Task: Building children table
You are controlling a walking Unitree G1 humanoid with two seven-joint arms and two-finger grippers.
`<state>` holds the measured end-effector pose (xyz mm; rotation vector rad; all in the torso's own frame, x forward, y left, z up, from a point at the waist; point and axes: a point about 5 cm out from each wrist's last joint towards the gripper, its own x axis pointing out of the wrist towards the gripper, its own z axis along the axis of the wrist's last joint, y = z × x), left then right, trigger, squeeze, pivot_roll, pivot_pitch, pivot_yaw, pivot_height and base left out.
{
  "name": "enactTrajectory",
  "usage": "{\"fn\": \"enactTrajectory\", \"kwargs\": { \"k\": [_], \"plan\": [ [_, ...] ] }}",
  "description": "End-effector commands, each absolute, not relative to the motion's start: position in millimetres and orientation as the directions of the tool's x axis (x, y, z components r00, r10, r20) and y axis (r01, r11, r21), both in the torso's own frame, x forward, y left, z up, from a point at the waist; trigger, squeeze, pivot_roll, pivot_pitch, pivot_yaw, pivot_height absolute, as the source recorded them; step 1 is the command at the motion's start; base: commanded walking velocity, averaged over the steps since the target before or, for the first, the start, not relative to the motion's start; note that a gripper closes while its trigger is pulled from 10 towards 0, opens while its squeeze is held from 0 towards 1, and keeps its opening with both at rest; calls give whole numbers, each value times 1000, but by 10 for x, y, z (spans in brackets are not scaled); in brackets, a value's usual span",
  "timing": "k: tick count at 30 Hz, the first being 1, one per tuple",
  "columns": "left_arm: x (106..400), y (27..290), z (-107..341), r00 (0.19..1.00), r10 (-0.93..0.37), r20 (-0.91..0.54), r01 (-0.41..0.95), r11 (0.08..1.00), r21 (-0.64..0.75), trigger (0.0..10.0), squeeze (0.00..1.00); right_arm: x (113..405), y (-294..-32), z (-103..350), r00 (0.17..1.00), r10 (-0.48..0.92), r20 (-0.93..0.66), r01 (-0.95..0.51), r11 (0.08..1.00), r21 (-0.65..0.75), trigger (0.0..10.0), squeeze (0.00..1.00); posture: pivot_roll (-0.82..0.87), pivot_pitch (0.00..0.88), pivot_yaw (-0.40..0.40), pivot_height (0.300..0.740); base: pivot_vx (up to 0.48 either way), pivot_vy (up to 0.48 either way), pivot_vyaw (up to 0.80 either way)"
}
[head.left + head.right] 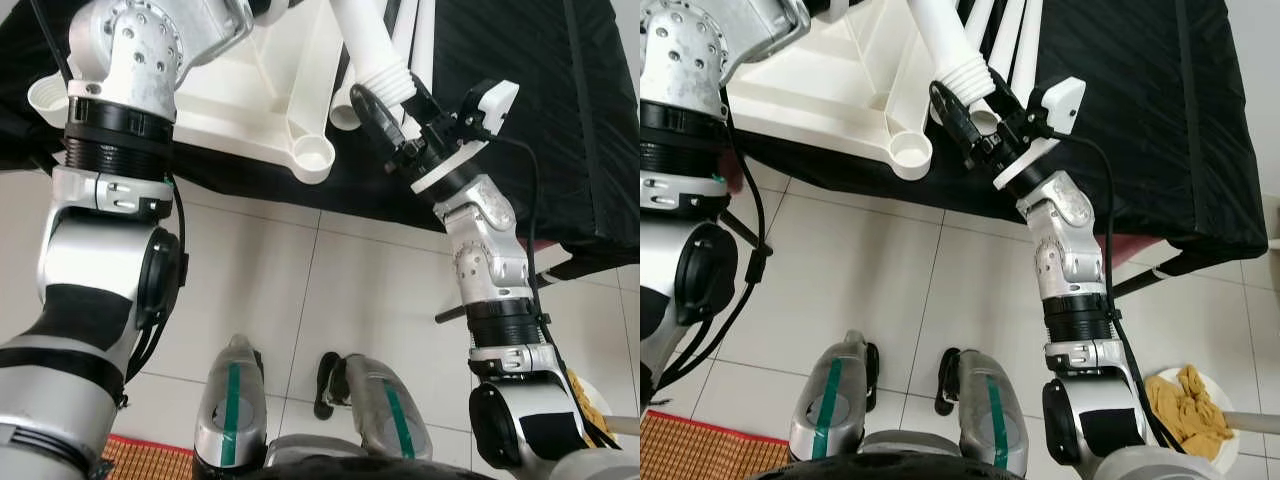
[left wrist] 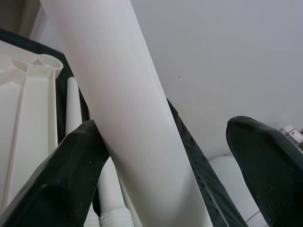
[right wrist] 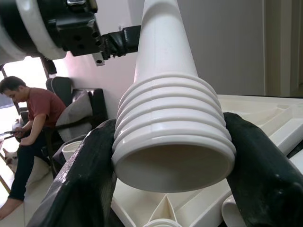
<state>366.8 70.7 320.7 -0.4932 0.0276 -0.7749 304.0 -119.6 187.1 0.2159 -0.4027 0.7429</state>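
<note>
Table leg [image 1: 958, 55] gripped at ribbed end by right gripper [image 1: 975, 108], above upside-down white tabletop [image 1: 850, 85].
R. fingers [image 3: 90, 170] clamp both sides of leg's ribbed collar, just over tabletop's corner socket [image 1: 909, 152]. L. gripper [image 2: 165, 175] higher up same leg: one finger touches shaft, other stands apart, jaws released. Tabletop and spare legs [image 1: 1015, 40] lie on black cloth [image 1: 1140, 110]. Person [image 3: 28, 123] sits on chair in right wrist view.

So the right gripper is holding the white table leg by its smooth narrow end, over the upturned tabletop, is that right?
Not quite. The right gripper grips the white table leg at its ribbed, flared end, not a smooth narrow one; the right wrist view shows this. It is indeed over the upturned tabletop.
</note>
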Motion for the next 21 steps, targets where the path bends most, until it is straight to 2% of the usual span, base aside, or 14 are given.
{"fn": "enactTrajectory", "kwargs": {
  "k": [1, 9, 10, 11, 12, 13, 14, 15, 21],
  "plan": [
    [3580, 588, 3336, 497, -826, 265, 842, 384, -380, 10000, 0, 3004, -1155, 1855, 645, 638, 421, -714, 699, 35, 10000, 0, 57, 0, -30, 740, 0, 0, 0],
    [3741, 697, 3382, 577, -781, 238, 784, 448, -429, 10000, 0, 3012, -1160, 1824, 654, 637, 408, -707, 707, 30, 10000, 0, 47, 0, -19, 740, 0, 0, 0],
    [3764, 716, 3396, 590, -772, 238, 776, 459, -434, 8314, 0, 3014, -1167, 1822, 656, 636, 407, -705, 709, 28, 10000, 0, 47, 0, -19, 740, 0, 0, 0],
    [3797, 747, 3411, 612, -756, 232, 759, 478, -442, 7922, 0, 3014, -1171, 1817, 657, 635, 406, -704, 710, 29, 10000, 0, 44, 0, -12, 740, 0, 0, 0],
    [3820, 768, 3424, 626, -745, 230, 748, 490, -448, 4706, 0, 3012, -1172, 1813, 658, 635, 405, -703, 710, 29, 10000, 0, 44, 0, -12, 740, 0, 0, 0],
    [3820, 768, 3424, 626, -745, 230, 748, 490, -448, 4706, 0, 3012, -1172, 1813, 658, 635, 405, -703, 710, 29, 10000, 0, 44, 0, -12, 740, 0, 0, 0],
    [3842, 794, 3448, 634, -735, 239, 741, 491, -457, 1137, 0, 3011, -1173, 1808, 659, 635, 404, -702, 711, 28, 10000, 0, 42, 0, -7, 740, 0, 0, 0],
    [3852, 810, 3468, 637, -731, 245, 739, 488, -465, 0, 0, 3009, -1174, 1802, 661, 634, 402, -701, 713, 26, 10000, 0, 42, 0, -6, 740, 0, 0, 0],
    [3870, 825, 3507, 641, -728, 243, 736, 493, -464, 0, 0, 3006, -1181, 1797, 667, 628, 401, -694, 719, 28, 10000, 0, 46, 0, -7, 740, 0, 0, 0]
  ]
}}
